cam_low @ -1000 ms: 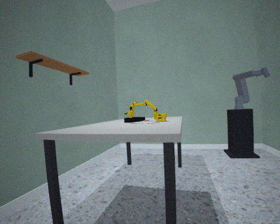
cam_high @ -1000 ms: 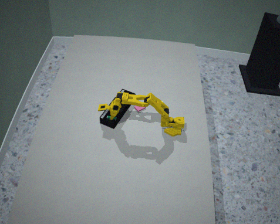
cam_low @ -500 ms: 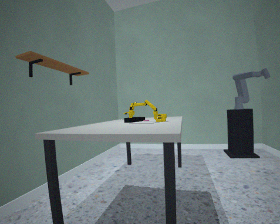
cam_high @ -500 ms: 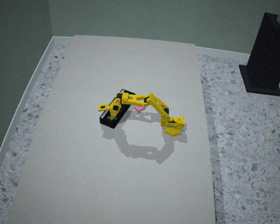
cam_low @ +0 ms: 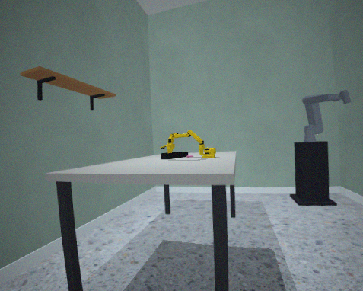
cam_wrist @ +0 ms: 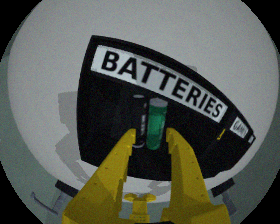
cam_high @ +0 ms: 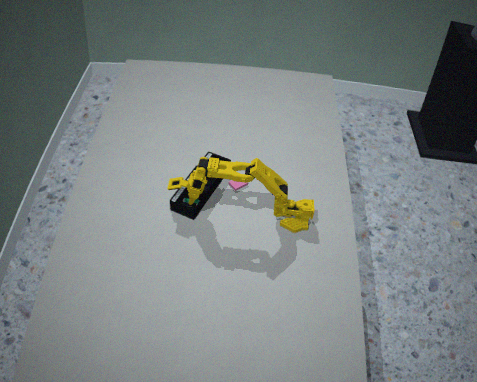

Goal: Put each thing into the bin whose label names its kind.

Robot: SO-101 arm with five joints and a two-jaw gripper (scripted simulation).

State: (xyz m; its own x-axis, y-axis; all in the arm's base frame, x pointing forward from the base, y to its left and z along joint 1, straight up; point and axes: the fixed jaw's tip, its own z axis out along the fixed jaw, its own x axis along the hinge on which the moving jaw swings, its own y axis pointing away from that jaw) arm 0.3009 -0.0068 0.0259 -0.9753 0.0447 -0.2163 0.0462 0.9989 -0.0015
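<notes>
A black bin [cam_high: 180, 205] [cam_low: 174, 155] [cam_wrist: 104, 129] labelled BATTERIES [cam_wrist: 160, 83] stands near the middle of the table [cam_high: 134, 275]. My gripper [cam_high: 191, 196] [cam_wrist: 149, 139] hangs over the bin's near end, fingers pointing down into it. The fingers stand slightly apart. A green battery [cam_wrist: 155, 123] [cam_high: 187, 200] is upright between them over the bin's inside, with a dark battery on its left side. A pink thing [cam_high: 238, 185] [cam_low: 189, 156] lies flat on the table behind the arm, beside the bin.
The arm's base [cam_high: 296, 216] sits right of the bin. A small second label [cam_wrist: 239, 124] shows at the bin's far end, too small to read. A grey arm on a black pedestal [cam_high: 454, 100] [cam_low: 311, 171] stands off the table.
</notes>
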